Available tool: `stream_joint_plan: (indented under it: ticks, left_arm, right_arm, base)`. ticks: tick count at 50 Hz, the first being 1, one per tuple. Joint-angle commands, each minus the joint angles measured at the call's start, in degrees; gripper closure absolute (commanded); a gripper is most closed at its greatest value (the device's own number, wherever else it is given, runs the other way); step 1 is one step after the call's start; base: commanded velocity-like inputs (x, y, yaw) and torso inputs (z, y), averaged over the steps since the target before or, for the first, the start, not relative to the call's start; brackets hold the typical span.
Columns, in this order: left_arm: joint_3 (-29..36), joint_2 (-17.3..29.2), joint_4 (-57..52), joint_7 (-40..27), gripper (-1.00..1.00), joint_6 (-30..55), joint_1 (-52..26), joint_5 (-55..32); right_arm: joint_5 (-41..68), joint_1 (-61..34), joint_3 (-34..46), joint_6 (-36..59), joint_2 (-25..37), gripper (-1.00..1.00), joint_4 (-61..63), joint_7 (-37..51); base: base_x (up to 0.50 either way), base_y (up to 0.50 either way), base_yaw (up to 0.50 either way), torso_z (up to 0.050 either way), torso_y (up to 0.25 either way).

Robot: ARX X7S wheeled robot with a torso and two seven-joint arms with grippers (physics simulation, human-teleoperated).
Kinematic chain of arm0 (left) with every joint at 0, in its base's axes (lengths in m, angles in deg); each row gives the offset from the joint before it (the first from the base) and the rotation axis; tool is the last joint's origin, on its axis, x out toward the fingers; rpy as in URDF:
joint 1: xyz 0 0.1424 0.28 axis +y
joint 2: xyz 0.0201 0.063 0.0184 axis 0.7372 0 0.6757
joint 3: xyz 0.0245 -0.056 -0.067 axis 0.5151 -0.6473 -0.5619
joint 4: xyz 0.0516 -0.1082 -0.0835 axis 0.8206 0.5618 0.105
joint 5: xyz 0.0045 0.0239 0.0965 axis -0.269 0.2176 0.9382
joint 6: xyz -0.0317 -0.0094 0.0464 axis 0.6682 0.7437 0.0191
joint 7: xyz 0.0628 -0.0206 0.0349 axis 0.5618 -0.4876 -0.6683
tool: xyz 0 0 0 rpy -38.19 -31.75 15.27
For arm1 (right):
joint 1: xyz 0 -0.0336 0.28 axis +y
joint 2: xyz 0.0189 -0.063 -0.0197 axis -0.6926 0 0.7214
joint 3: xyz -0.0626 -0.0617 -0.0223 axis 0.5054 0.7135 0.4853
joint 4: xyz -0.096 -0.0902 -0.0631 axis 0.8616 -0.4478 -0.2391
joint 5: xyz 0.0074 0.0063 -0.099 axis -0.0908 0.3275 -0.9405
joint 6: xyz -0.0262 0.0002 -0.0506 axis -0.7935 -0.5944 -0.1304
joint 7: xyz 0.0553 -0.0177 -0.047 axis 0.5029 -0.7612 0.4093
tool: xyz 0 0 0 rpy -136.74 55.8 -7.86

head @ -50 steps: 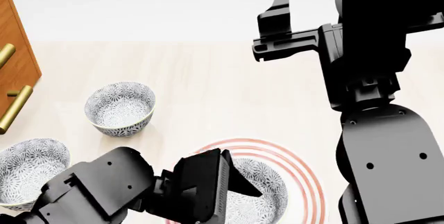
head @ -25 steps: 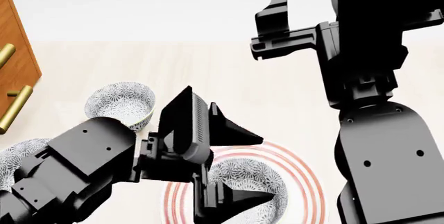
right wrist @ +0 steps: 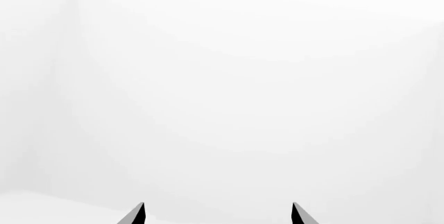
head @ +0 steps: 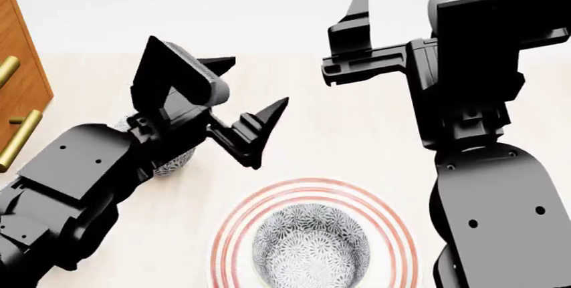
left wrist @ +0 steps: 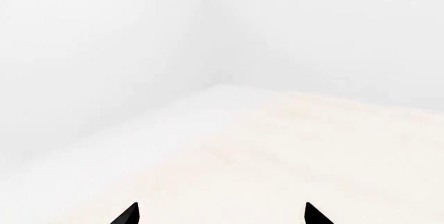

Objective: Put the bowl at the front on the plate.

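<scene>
Bowl: small round floral ceramic bowl (head: pixel 311 246) sits on the large red-ringed white plate (head: pixel 400 234).
Left gripper (head: pixel 253 85): spread empty, raised well apart from it.

Both arms matte black, faceted, hard-edged housings. Left arm (head: pixel 80 181): blocky angular links, small round screw recesses on flat faces. Left gripper (head: pixel 254 94): two tapered, pointed black fingers on a boxy palm. Right arm (head: pixel 486 188): broad flat panel with small dark screw holes; ribbed top edge on upper housing. Right gripper (right wrist: pixel 217 214): only two thin pointed tips visible, grey-black.
</scene>
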Motion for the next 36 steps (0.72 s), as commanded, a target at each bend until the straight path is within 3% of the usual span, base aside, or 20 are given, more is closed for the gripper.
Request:
stream_joint_plan:
  ticks: [1, 4, 15, 36]
  left_arm:
    - [-1.9, 8.6, -13.6, -21.8, -1.0, 4.0, 1.2, -1.2]
    - [-1.0, 13.0, -22.4, -27.5, -1.0, 4.4, 2.4, 0.1]
    - [-1.2, 21.7, -41.1, -39.3, -1.0, 6.7, 4.6, 0.5]
    - [0.3, 29.1, -57.0, -51.1, -1.0, 5.0, 8.7, 7.0]
  right_arm:
    - [0.6, 1.3, -0.7, -1.4, -0.1, -1.0, -0.3, 0.3]
    - [0.7, 1.6, -0.9, -1.7, -0.2, -1.0, -0.4, 0.4]
    - [0.9, 1.9, -1.1, -2.6, -0.3, -1.0, -1.0, 0.6]
    - [0.2, 3.5, -0.5, -4.3, 0.0, -1.0, -1.3, 1.1]
  base:
    - [0.0, 0.0, 0.0, 0.0, 0.0]
    - [0.0, 0.0, 0.0, 0.0, 0.0]
    - [0.0, 0.0, 0.0, 0.0, 0.0]
    - [0.0, 0.0, 0.0, 0.0, 0.0]
